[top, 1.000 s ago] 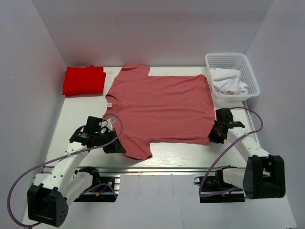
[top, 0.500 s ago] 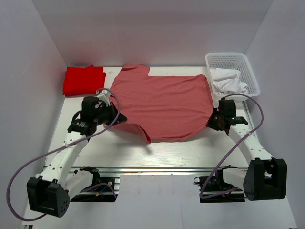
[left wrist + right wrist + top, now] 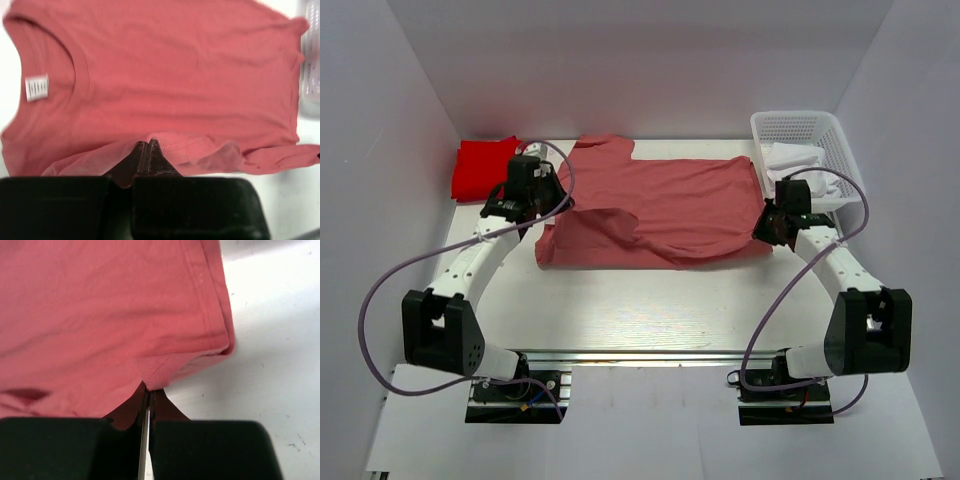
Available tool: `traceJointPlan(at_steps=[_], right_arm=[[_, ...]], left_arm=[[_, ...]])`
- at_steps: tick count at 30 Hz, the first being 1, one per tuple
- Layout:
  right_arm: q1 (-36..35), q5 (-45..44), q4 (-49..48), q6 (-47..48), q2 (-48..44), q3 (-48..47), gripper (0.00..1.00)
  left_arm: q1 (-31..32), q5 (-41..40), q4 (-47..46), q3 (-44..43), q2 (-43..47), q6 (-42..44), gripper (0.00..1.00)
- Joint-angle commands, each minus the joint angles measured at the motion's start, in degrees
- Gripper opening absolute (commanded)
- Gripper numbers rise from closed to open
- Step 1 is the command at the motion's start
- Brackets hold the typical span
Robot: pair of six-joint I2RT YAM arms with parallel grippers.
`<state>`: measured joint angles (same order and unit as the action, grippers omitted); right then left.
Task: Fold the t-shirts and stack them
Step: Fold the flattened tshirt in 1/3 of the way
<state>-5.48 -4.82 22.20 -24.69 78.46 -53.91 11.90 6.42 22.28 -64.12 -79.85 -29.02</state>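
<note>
My left tool (image 3: pixel 147 149) is clenched on a stitched edge of the soft dusty rose-pink cloth t-shirt (image 3: pixel 665 200). My right tool (image 3: pixel 148 390) pinches its hem corner. The shirt lies mid-frame on the white table (image 3: pixel 650 300), its lower edge doubled over and rumpled. The folded bright red t-shirt (image 3: pixel 480 170) at upper left is partly hidden by my left arm. The white plastic mesh basket (image 3: pixel 810 125) sits upper right.

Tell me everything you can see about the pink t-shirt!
The pink t-shirt is soft, dusty rose cloth with short sleeves, a round collar and a small white label inside it. It lies across the white table, collar at the left, its near edge doubled over the rest with wrinkles. The left gripper and right gripper each pinch a stitched hem, shut on it.
</note>
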Motion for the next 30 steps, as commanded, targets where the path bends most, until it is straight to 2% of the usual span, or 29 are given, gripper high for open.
traceJointPlan(at_steps=[1, 6, 10, 19, 25, 27, 28, 29, 30], right_arm=[[0.0, -2.8, -1.1, 1.7, 2.2, -4.4, 0.0], [0.2, -5.3, -1.5, 3.0, 5.2, -7.6, 0.0], [0.2, -7.2, -0.9, 3.2, 9.1, -11.0, 0.0], [0.3, -11.5, 3.1, 2.3, 20.3, -22.1, 0.0], [0.3, -11.6, 3.9, 1.4, 24.8, -25.3, 0.0], [0.2, -12.1, 4.0, 1.3, 27.0, -27.1, 0.0], [0.3, -12.0, 4.3, 1.3, 27.6, -27.6, 0.0], [0.2, -12.1, 4.4, 1.4, 29.2, -28.5, 0.04], [0.2, -11.6, 4.6, 1.6, 29.6, -29.6, 0.16]], left_arm=[[-0.6, -2.5, -1.3, -5.8, -2.4, 2.5, 0.0], [-0.6, -3.1, -4.3, -8.0, -6.4, 6.2, 0.0], [-0.6, -6.7, -4.4, -11.2, -8.8, 8.2, 0.0], [-1.1, -7.9, -9.3, -11.7, -14.1, 12.7, 0.0], [-1.1, -9.2, -13.4, -13.1, -18.3, 16.2, 0.0], [-1.1, -12.4, -13.4, -15.0, -21.4, 16.2, 0.03], [-1.6, -14.7, -12.2, -17.4, -22.8, 16.2, 0.13], [-1.6, -15.3, -11.1, -19.0, -24.5, 16.2, 0.18], [-1.6, -16.1, -10.1, -20.7, -28.0, 16.2, 0.27]])
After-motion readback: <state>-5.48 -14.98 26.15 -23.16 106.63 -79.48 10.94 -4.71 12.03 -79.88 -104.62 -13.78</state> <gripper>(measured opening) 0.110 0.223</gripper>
